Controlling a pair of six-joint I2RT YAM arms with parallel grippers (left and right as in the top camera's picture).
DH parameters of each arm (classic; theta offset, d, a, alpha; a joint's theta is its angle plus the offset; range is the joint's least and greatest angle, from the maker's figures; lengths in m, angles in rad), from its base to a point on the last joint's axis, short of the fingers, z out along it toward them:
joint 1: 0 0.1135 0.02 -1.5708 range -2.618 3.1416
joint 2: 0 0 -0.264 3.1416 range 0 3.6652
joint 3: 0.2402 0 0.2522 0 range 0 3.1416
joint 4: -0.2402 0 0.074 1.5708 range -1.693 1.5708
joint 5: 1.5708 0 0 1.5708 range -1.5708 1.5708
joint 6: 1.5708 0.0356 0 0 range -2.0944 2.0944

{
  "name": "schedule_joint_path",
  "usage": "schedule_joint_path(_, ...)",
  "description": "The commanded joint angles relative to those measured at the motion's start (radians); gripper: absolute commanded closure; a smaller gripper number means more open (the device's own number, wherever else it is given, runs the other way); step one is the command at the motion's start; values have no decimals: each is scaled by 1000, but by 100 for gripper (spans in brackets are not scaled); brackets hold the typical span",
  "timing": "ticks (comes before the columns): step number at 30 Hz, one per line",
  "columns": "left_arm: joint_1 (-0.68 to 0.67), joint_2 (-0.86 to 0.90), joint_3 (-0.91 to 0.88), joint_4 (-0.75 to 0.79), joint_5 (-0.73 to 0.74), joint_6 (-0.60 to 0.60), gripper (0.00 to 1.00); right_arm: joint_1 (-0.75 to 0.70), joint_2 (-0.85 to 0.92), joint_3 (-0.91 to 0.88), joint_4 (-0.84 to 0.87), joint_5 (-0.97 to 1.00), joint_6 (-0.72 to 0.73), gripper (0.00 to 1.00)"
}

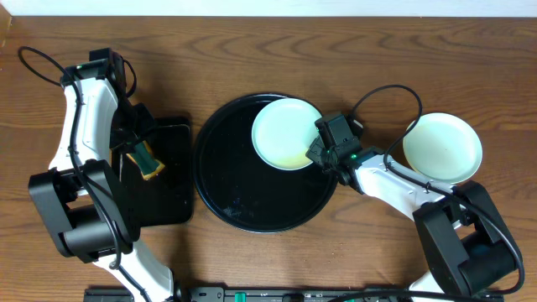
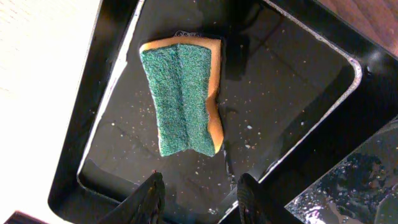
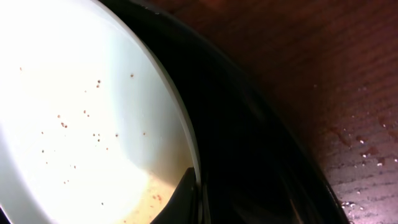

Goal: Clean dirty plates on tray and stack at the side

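Observation:
The round black tray (image 1: 252, 193) sits mid-table with one pale plate (image 1: 285, 132) in its upper right part. My right gripper (image 1: 323, 153) is shut on that plate's right rim. In the right wrist view one finger (image 3: 184, 198) lies inside the plate (image 3: 74, 93), which has small brown specks and a yellowish smear, and the other finger is hidden in the dark under the rim. Another pale plate (image 1: 442, 148) rests on the table to the right. My left gripper (image 2: 200, 196) hangs open and holds nothing.
A green and yellow sponge (image 2: 182, 93) lies in a wet rectangular black tray (image 2: 280, 93) left of the round tray, just ahead of the left fingertips. The same sponge (image 1: 149, 159) and small tray (image 1: 172, 197) show from overhead. The table is brown wood (image 1: 252, 50).

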Motion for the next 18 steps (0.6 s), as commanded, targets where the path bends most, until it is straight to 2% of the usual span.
schedule_joint_path(1,0,-6,11,-6,-7,6,61,0,-11,29,-14,15,-126,98)
schedule_joint_path(12,1,-6,11,-5,-7,6,61,12,-87,257,-306,156,-372,99)
schedule_joint_path(18,1,-6,11,-2,-7,6,60,47,-105,378,-394,252,-499,98)
